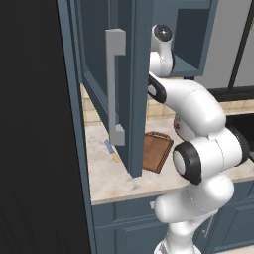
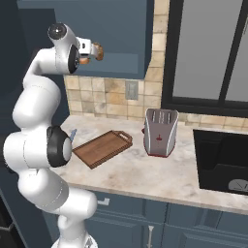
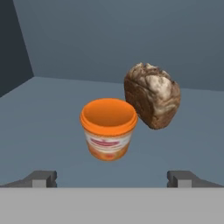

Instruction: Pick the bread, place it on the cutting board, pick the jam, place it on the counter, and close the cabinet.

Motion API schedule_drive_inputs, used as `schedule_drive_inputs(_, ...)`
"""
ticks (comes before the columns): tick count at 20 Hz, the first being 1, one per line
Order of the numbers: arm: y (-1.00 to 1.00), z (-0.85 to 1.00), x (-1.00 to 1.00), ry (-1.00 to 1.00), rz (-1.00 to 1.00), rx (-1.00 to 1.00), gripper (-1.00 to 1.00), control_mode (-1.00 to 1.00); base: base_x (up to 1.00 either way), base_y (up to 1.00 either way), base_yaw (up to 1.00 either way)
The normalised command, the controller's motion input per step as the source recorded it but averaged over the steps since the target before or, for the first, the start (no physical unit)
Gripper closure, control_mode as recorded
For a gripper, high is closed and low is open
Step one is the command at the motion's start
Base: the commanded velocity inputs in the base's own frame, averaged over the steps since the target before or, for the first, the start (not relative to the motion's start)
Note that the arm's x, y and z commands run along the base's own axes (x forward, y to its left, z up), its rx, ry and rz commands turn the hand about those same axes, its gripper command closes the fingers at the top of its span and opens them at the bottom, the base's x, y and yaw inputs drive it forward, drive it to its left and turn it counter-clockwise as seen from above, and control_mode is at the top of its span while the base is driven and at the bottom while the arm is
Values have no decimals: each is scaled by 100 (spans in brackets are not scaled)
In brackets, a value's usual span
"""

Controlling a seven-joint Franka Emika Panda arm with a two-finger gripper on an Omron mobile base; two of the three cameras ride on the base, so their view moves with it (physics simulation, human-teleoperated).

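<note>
In the hand view the orange jam point(image 3: 108, 129) stands upright on the blue-grey cabinet point(image 3: 52, 109) shelf, and the brown bread point(image 3: 152, 95) sits just behind it to the right, touching or nearly touching it. My gripper point(image 3: 113, 179) is open and holds nothing, its fingertips point(image 3: 43, 178) wide apart just short of the jar. From the right base view the hand reaches into the cabinet point(image 2: 116, 29), with the bread point(image 2: 99, 51) and jam point(image 2: 84, 60) at its tip. The cutting board point(image 2: 102, 147) lies bare on the counter point(image 2: 160, 174) below.
The open cabinet door point(image 1: 116, 84) with its long grey handle hangs out over the counter point(image 1: 124, 178), in front of the cutting board point(image 1: 158, 151). A small knife point(image 1: 111, 150) lies left of the board. A toaster point(image 2: 160, 131) stands right of it, a dark sink point(image 2: 223, 160) farther right.
</note>
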Motion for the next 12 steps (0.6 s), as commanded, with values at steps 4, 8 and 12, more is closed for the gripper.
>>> schedule_drive_inputs(4,0,-3,5,0,0,0,-100,-100,0,0,0)
schedule_drive_inputs(8,0,0,7,0,0,0,-100,-100,0,0,0)
schedule_drive_inputs(12,0,0,9,0,0,0,-100,-100,0,0,0)
